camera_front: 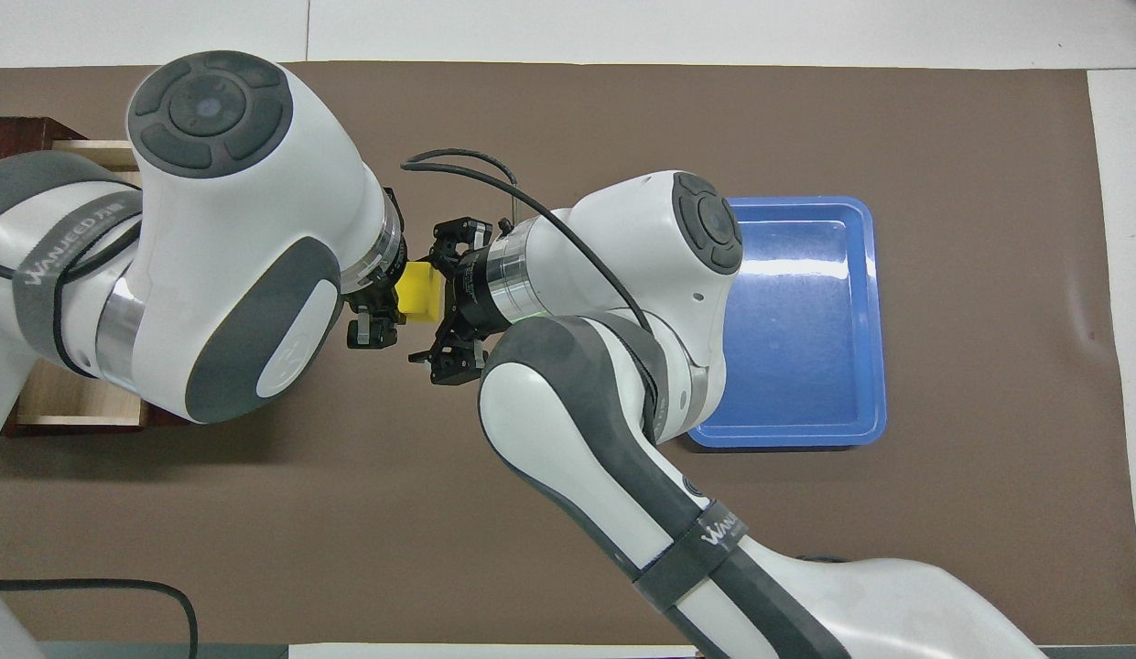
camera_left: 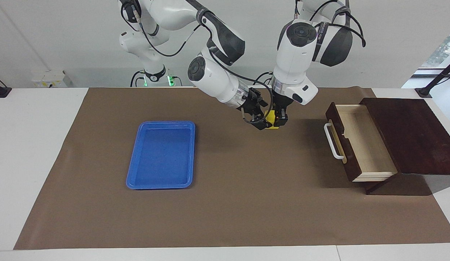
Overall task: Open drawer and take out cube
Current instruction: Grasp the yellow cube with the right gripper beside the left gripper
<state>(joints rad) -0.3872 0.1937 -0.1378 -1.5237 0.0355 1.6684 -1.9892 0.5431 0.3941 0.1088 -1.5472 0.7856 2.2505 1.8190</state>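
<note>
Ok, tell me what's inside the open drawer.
The drawer shows only bare pale wood inside; the part under the dark wooden box is hidden. The yellow cube is out, held in the air between the left gripper and right gripper.

One cube (camera_left: 271, 119); one drawer (camera_left: 359, 143); one tray (camera_left: 161, 155); two arms

White table (camera_left: 36, 145): brown mat (camera_left: 246, 203), blue tray (camera_left: 161, 155), wooden box (camera_left: 409, 134).

white wall (camera_left: 47, 36) — window (camera_left: 442, 50) at edge
</note>
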